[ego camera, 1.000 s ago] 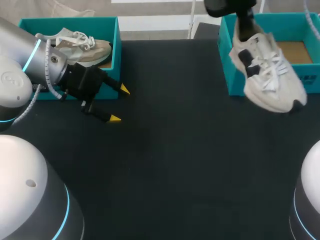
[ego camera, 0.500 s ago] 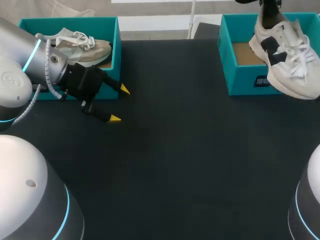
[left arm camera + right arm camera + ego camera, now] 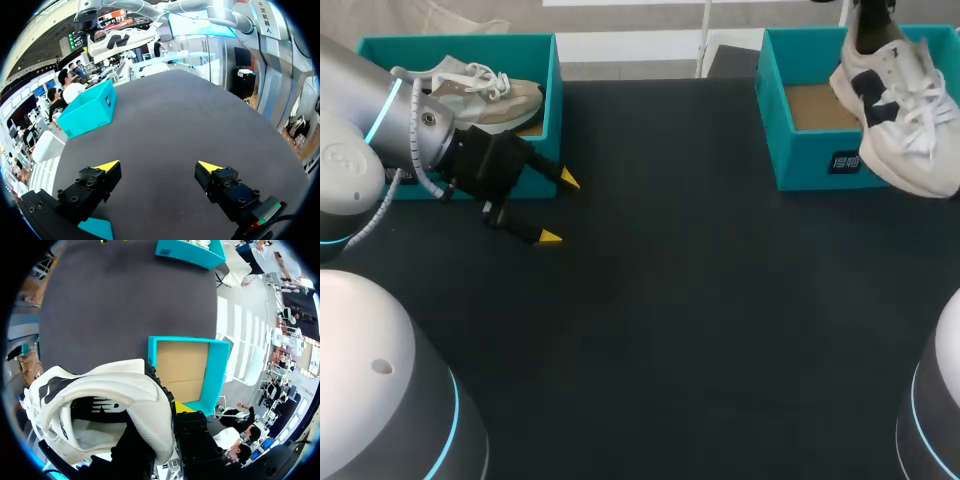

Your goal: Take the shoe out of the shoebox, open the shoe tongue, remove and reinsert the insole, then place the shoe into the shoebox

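The right gripper (image 3: 170,412) clamps the shoe (image 3: 900,110) by its heel, hanging it over the shoebox (image 3: 810,150) near wall, toe slanting toward the table, while the open left gripper (image 3: 558,209) sits well apart.

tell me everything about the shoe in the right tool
The shoe is an off-white sneaker with dark side panels, white laces and a pale sole, fabric and suede by the look. It hangs in the air above the right box, toe tilted down, touching nothing but the right tool, shut on its heel collar.
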{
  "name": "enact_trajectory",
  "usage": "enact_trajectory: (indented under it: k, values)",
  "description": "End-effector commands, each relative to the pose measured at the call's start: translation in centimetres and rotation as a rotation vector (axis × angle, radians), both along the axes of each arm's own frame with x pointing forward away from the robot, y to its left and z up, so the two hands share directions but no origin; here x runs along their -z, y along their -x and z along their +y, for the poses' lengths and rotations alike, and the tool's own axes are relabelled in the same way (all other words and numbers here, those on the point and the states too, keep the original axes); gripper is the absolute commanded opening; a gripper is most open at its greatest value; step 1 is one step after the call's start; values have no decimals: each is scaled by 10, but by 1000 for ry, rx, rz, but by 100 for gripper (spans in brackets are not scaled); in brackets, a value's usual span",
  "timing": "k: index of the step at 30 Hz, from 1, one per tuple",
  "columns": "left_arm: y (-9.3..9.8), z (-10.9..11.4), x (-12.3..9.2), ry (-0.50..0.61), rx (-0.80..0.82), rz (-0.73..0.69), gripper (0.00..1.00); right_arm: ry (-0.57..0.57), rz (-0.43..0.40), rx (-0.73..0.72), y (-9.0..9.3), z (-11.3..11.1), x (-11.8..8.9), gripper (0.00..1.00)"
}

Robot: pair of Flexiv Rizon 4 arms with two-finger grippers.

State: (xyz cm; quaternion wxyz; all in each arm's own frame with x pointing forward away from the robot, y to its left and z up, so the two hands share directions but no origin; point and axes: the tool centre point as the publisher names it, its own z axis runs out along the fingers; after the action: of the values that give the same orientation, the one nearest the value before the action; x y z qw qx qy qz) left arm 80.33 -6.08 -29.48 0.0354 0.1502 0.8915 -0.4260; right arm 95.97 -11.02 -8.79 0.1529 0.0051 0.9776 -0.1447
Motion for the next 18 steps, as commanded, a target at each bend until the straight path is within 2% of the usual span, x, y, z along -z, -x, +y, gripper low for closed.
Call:
enact_trajectory:
  k: [1, 12, 18]
  values:
    - [0, 0, 0, -3, 1, 0, 100, -18, 19, -6, -13, -38, 1, 0]
    - [0, 0, 0, -3, 1, 0, 100, -17, -4, 10, -62, -122, 7, 0]
    - [0, 0, 0, -3, 1, 0, 100, -17, -3, 43, -82, -162, 16, 0]
